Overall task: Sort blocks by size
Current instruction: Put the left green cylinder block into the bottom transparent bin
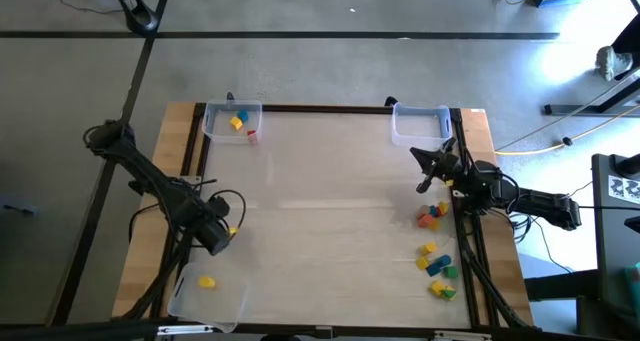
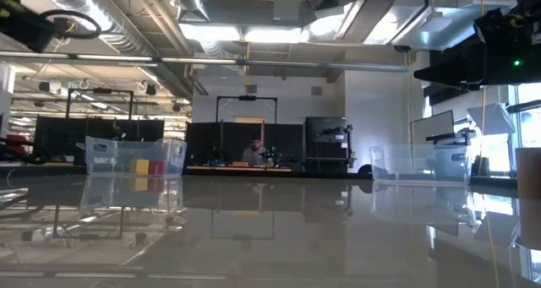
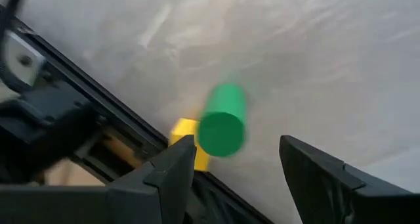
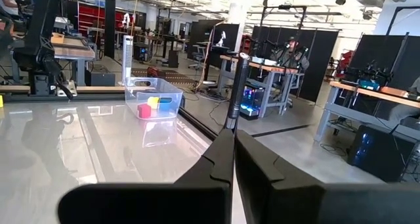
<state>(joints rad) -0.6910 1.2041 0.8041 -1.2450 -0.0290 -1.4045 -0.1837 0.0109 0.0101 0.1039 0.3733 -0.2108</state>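
From above, the left pincer (image 1: pixel 228 233) hangs over the counter's (image 1: pixel 330 201) near-left part beside a clear tray (image 1: pixel 225 306) holding one yellow block (image 1: pixel 206 281), while the right pincer (image 1: pixel 428 173) sits by the right edge above a loose cluster of blocks (image 1: pixel 436 256); the wide middle lies bare. Level with the counter, only the far trays show, the left one (image 2: pixel 133 155) with blocks inside. The left wrist alone shows spread fingers (image 3: pixel 174 171) with a green cylinder (image 3: pixel 222 121) between them, untouched, and a yellow block (image 3: pixel 190 142) behind; the right wrist shows its fingers (image 4: pixel 226 165) clenched, empty.

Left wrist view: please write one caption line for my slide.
A green cylinder block, blurred, between the left claw's open fingers, with a yellow block behind it.
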